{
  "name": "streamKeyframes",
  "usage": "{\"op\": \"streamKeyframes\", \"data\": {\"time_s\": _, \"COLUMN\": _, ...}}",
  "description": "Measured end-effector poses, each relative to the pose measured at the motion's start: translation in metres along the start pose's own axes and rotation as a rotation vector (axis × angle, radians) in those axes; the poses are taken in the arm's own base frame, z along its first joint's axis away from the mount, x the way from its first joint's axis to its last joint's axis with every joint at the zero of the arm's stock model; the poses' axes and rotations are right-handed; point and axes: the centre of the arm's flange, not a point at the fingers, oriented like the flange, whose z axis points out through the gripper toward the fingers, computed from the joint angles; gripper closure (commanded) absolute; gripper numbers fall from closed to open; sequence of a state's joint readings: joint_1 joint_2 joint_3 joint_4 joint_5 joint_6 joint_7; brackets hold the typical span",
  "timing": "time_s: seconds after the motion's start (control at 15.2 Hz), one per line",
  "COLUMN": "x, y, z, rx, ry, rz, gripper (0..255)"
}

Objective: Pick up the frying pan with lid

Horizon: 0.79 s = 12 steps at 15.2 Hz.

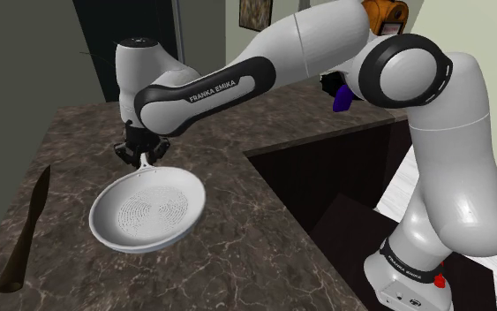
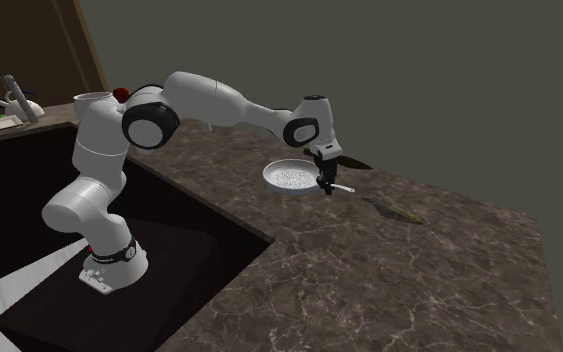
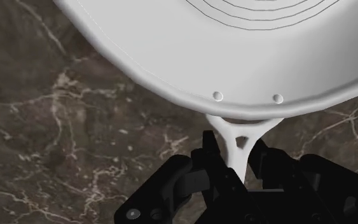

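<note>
Wrist view | we saw the gripper [image 3: 234, 156] clenched on the white pan [image 3: 234, 51] by its handle | pan was over the dark veined counter [image 3: 56, 127], near a knife [image 1: 27, 221] in shoulder view.

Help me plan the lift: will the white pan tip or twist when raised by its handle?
Probably stiff: the pan looks like one rigid shell. The gripper clasps its thin handle, off the wide bowl's centre, so it may droop. The narrow handle could also twist.

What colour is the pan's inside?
The frying pan is white with concentric rings; shoulder view shows it best.
</note>
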State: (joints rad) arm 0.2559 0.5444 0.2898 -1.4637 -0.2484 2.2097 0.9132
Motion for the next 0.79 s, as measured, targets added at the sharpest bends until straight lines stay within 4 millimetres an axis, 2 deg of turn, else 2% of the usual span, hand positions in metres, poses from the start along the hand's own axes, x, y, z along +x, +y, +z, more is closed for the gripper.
{"op": "streamKeyframes", "data": {"time_s": 0.46, "x": 0.0, "y": 0.0, "z": 0.0, "rx": 0.0, "ry": 0.0, "rz": 0.0, "gripper": 255}}
{"op": "streamKeyframes", "data": {"time_s": 0.79, "x": 0.004, "y": -0.003, "z": -0.021, "rx": 0.0, "ry": 0.0, "rz": 0.0, "gripper": 255}}
